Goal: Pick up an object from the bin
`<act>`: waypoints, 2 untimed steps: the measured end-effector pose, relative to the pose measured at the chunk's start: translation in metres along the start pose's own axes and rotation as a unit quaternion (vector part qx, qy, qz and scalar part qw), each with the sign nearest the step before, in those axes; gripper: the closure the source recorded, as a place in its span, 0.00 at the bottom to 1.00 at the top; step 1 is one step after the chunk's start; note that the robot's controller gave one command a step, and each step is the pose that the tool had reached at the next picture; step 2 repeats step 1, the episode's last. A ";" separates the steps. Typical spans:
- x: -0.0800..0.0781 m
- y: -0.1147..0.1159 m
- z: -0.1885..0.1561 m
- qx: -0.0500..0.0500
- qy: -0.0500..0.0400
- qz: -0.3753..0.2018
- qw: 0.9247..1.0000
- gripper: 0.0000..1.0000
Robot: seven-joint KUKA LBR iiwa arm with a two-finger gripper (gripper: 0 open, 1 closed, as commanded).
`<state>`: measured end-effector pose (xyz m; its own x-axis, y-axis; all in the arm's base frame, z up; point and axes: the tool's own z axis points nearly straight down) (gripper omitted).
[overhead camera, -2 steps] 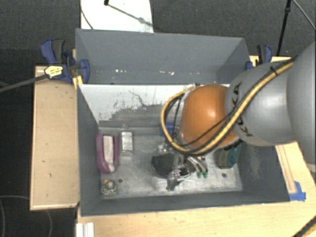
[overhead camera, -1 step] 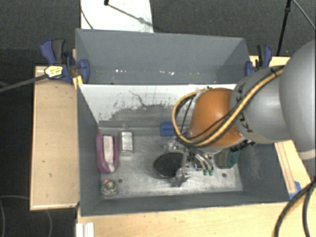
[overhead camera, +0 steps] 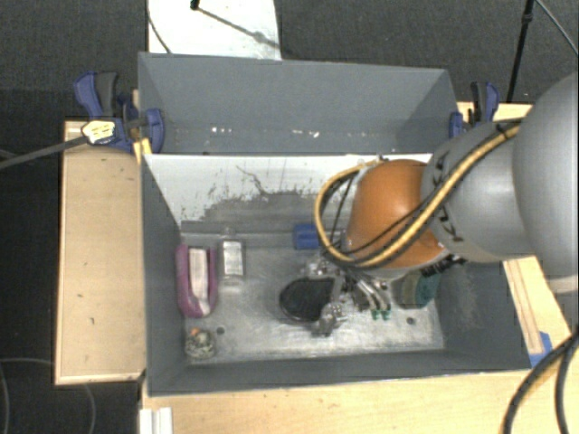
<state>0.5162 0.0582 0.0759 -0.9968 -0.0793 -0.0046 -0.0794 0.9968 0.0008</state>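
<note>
Grey metal bin [overhead camera: 164,269], contents listed from the near wall.
- Small round greyish metal piece [overhead camera: 199,341]: floor, 8 o'clock corner.
- Black rounded, flattish object [overhead camera: 301,299]: about floor centre.
- Gripper [overhead camera: 331,317]: low over the floor, at the black object's 4 o'clock edge. Wide or narrow cannot be told, nor any hold.
- Teal-green object [overhead camera: 425,287]: 3 o'clock, partly under the arm.
- Purple-and-pink oblong packet [overhead camera: 194,279]: 9 o'clock, along the left wall.
- Small pale silvery block [overhead camera: 232,259]: 10 o'clock, just beside the packet.
- Blue block [overhead camera: 305,237]: 12 o'clock, against the far wall.
</note>
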 end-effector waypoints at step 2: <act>-0.005 0.001 -0.159 0.001 -0.002 -0.159 0.987 1.00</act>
